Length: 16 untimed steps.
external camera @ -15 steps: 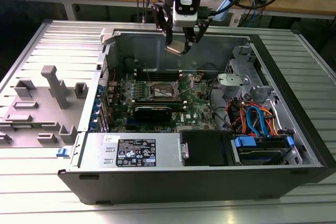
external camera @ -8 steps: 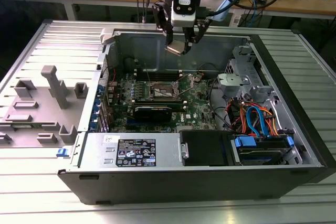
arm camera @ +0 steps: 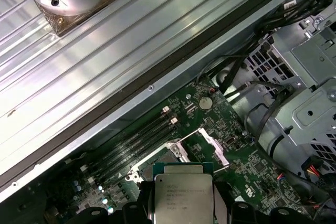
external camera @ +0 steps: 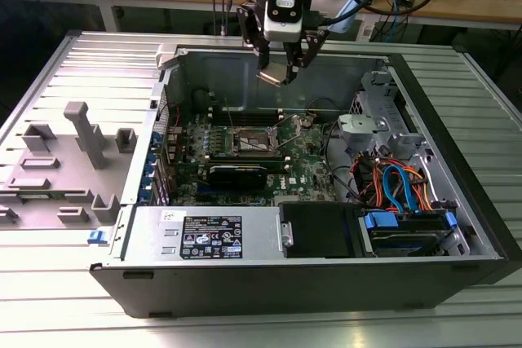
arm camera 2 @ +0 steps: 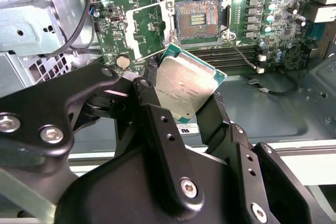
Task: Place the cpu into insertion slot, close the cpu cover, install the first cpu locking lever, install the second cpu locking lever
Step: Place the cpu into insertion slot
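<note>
The cpu (arm camera 2: 186, 90) is gripped by its edges between the fingers of the tool (external camera: 281, 71), which is closed only as far as the chip's width. In the exterior view it is held in the air over the open computer case (external camera: 245, 283), toward 12 o'clock from the insertion slot (external camera: 259, 143). In the second wrist view the slot is seen uncovered, its contacts bare, well apart from the chip.

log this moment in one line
end effector: shut on cpu | place: above the case | socket: empty | cover: raised
</note>
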Tool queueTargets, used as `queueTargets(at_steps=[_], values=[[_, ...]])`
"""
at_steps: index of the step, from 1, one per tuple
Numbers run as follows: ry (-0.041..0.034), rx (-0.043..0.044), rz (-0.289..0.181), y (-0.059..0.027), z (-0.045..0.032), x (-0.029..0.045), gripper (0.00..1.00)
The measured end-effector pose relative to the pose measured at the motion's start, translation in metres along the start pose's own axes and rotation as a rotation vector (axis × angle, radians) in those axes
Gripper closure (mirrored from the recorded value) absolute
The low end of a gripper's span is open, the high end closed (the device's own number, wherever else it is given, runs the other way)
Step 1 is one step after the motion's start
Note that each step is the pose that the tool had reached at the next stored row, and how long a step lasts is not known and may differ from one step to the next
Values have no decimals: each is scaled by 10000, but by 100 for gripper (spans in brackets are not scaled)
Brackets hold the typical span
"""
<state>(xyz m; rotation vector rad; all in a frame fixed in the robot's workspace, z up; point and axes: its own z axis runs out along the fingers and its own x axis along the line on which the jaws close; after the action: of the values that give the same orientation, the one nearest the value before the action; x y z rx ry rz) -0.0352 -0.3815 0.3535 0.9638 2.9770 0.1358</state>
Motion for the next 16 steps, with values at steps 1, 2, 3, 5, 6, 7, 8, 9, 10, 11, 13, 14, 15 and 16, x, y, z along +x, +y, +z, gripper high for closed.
queueTargets(at_steps=[1,2,3,5,6,7,8,9,10,11,13,14,15,16], values=[[0,0,2,0,0,0,46],[0,-1,5,0,0,0,46],[-1,0,16,0,0,0,46],[-2,-1,25,0,0,0,46],[-3,-1,35,0,0,0,46],[-3,-1,46,0,0,0,46],[-5,-1,62,0,0,0,46],[-6,-1,76,0,0,0,46],[-8,-2,96,0,0,0,46],[-9,-2,110,0,0,0,46],[-12,-3,141,0,0,0,46],[-14,-3,164,0,0,0,46],[-14,-3,173,0,0,0,46],[-16,-3,184,0,0,0,46]])
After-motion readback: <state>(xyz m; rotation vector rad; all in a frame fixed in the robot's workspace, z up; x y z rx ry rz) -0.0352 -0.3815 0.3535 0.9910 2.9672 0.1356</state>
